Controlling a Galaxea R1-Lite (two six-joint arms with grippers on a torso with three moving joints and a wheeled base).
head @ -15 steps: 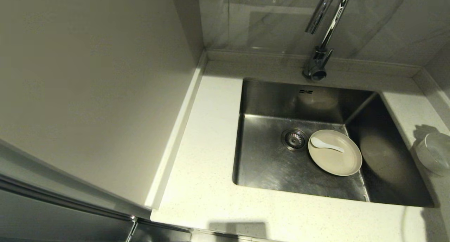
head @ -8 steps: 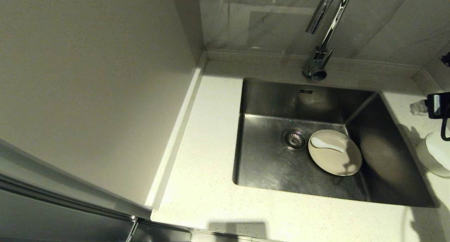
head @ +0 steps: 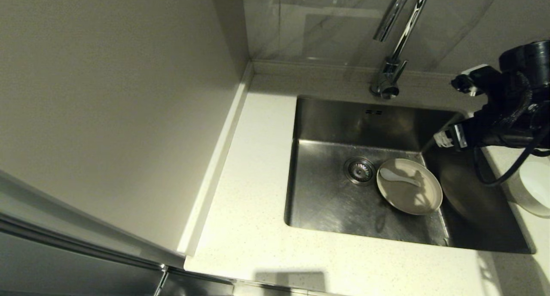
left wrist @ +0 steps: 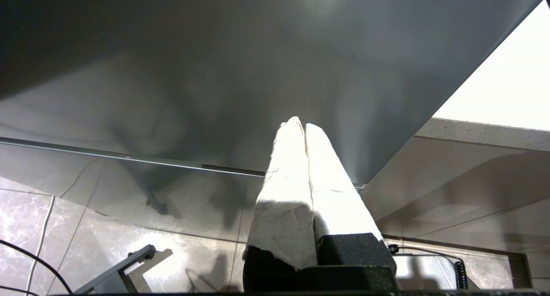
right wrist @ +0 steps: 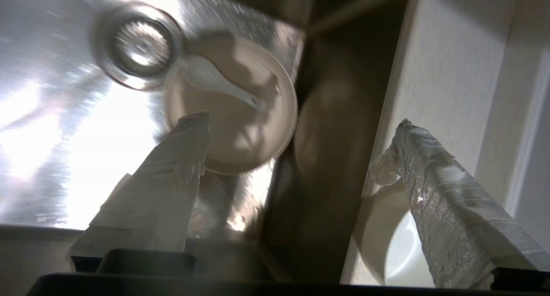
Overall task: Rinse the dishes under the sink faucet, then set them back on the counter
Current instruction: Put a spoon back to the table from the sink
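Observation:
A cream-white plate lies in the sink to the right of the drain, with a white spoon resting on it. On the counter right of the sink stands the white bowl, free of any grip. My right gripper hangs open and empty above the sink's right edge, between plate and bowl. The chrome faucet rises behind the sink. My left gripper is parked low, shut and empty.
The strainer drain sits just left of the plate. A tall pale cabinet side walls off the counter's left. A raised backsplash rim runs behind the sink. A black cable loops under the right arm.
My right arm has come into the head view from the right and moved over the sink's right edge. Its jaws have spread wider. The bowl stays on the counter.

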